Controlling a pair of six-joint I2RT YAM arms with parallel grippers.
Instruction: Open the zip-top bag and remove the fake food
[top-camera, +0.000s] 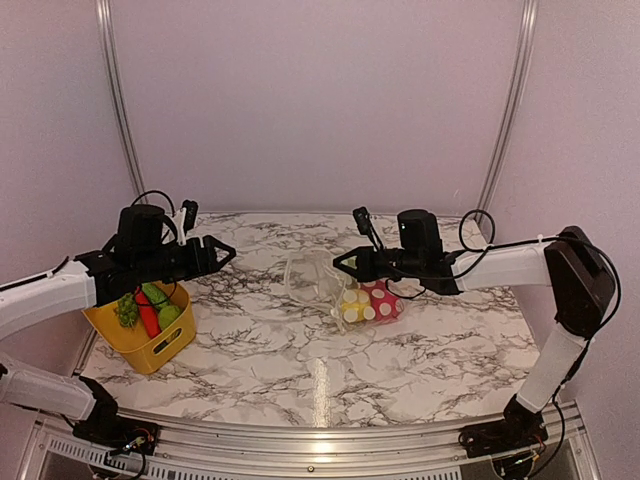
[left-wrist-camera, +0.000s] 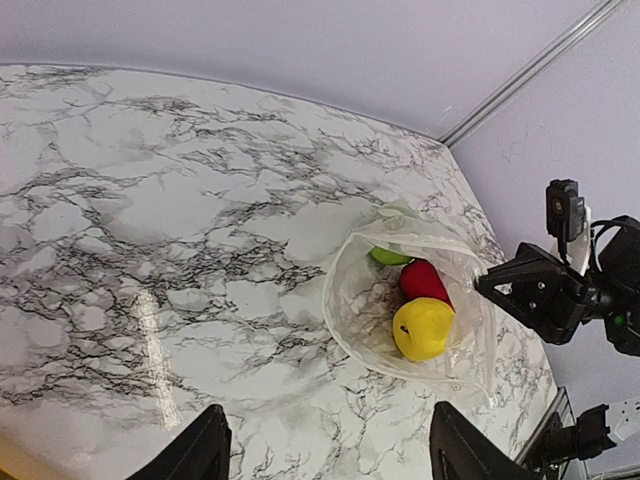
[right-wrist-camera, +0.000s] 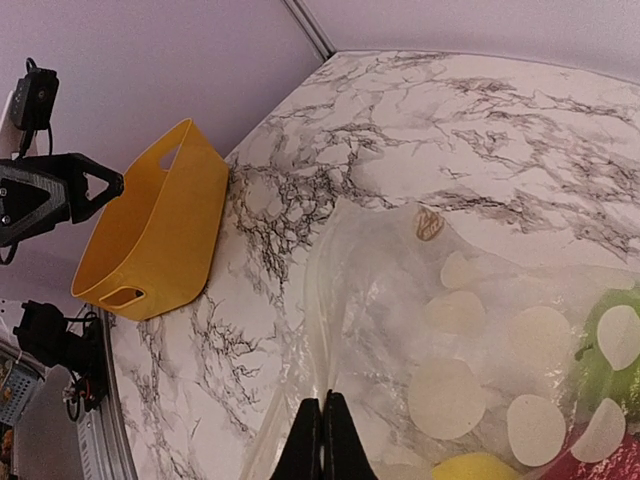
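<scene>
The right end effector (right-wrist-camera: 322, 440) has its fingers pressed together on a fold of the clear, pale-dotted plastic zip-top bag (right-wrist-camera: 470, 380), pinching it near the rim. The mouth seems to gape toward the other arm. Just ahead of and below those fingertips, inside the bag, sits the fake food (left-wrist-camera: 422, 328), small plastic toy fruits: yellow nearest the mouth, red behind it, green deepest.

The left end effector (left-wrist-camera: 330, 420) is spread wide and holds nothing. It is well apart from the bag, with the yellow plastic basket (top-camera: 160, 350) just beneath it.

To do this well, I'd bring the left in low, straddle the yellow fruit, and avoid catching loose film. The right should hold the rim up steadily.

Both forearms reach roughly level above the marble-patterned counter (top-camera: 260, 340), facing each other. The right elbow is bent high.
</scene>
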